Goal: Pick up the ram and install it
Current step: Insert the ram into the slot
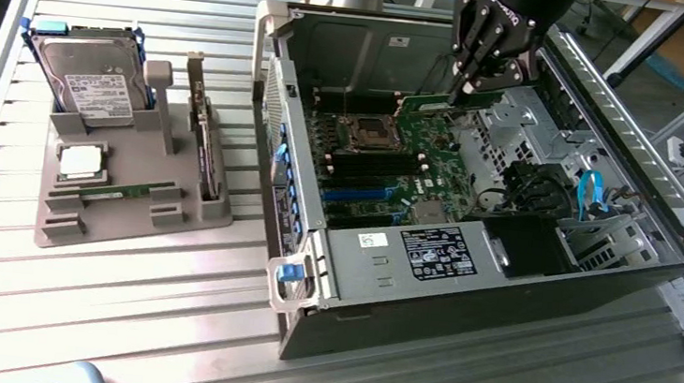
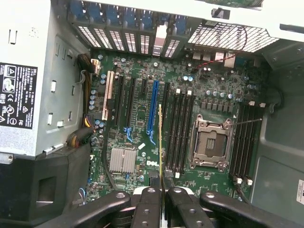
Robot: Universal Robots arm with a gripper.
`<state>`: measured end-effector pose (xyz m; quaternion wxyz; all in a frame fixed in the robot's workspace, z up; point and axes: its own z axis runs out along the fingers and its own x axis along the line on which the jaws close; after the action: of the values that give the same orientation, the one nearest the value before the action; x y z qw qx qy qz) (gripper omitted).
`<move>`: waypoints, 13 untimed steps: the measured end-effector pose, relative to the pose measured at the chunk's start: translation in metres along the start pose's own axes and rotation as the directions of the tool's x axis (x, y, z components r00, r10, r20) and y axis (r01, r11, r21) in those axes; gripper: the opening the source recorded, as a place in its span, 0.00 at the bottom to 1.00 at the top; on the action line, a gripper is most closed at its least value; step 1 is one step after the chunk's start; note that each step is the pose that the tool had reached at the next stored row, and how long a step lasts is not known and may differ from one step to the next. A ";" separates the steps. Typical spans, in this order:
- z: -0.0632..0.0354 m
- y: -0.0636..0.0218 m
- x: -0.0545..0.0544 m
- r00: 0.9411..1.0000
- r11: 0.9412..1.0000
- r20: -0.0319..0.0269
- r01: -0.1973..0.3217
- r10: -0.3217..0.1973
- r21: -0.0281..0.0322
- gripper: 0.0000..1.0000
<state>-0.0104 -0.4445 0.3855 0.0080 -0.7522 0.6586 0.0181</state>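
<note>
My gripper [image 1: 463, 88] hangs over the open computer case [image 1: 471, 289], above the far part of the motherboard [image 1: 442, 131]. It is shut on the ram [image 2: 160, 142], a thin green stick seen edge-on between the black fingers [image 2: 147, 204] in the wrist view. The ram hangs above the board, close to the black memory slots [image 2: 178, 133] beside the processor socket [image 2: 209, 145], and is clear of them. More black slots [image 2: 244, 142] lie on the socket's other side.
A grey holder [image 1: 125, 222] on the slatted table at the exterior view's left carries a hard drive [image 1: 96, 78], a silver processor chip [image 1: 78, 161], an upright expansion card [image 1: 203, 140] and a green stick [image 1: 123, 192] lying flat. Case walls and a silver-grey power supply [image 1: 525, 242] ring the board.
</note>
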 end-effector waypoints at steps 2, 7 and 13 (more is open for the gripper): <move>0.0004 0.0000 0.000 1.000 1.000 0.000 0.000 0.000 0.000 0.13; 0.0014 0.0000 0.000 1.000 1.000 0.000 0.000 0.000 0.000 0.13; 0.0026 0.0000 0.000 1.000 1.000 0.000 0.000 0.000 0.000 0.13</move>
<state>-0.0104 -0.4445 0.3829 0.0079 -0.7522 0.6586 0.0180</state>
